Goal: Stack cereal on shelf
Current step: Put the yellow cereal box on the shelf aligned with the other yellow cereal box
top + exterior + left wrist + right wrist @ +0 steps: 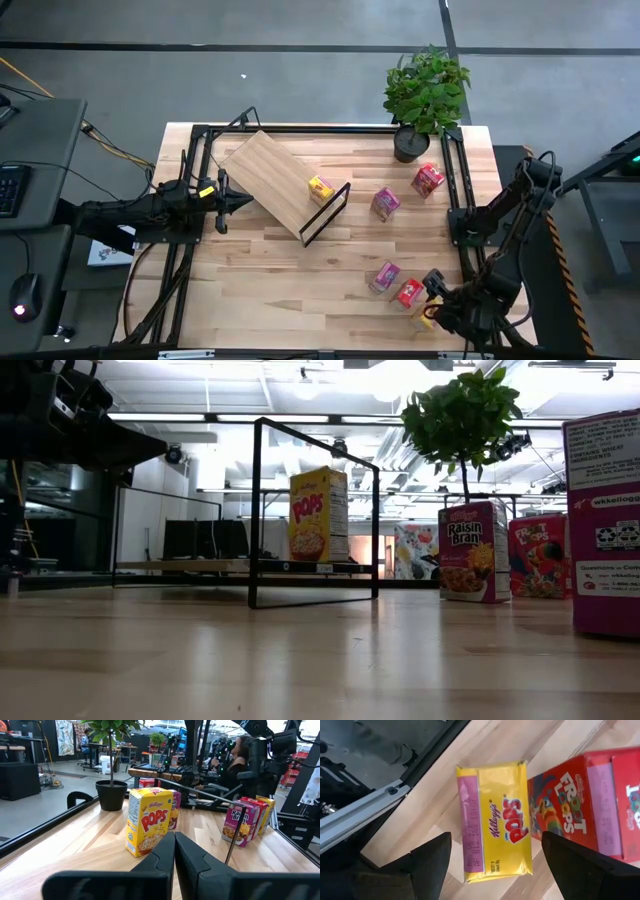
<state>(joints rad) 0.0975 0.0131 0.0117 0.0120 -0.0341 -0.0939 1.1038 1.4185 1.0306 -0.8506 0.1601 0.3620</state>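
Note:
The shelf [272, 172] lies slantwise on the table, a light board with a black wire frame [326, 212] at its right end. One yellow cereal box [320, 188] stands upright on the board near that frame; the low view also shows this box [318, 515]. My left gripper [224, 201] is shut and hovers level at the board's left end, pointing at the standing box [149, 822]. My right gripper [432, 302] is open near the table's near right corner. It is above a second yellow box [495, 825], which stands upright on the table, with one finger on either side.
A red box [580, 805] stands right beside the second yellow one, and a pink-purple box [384, 277] is just left of it. Another pink-purple box [385, 203] and a red box [428, 180] stand mid-right. A potted plant [424, 95] sits at the far right. Black frame rails [455, 190] border the table.

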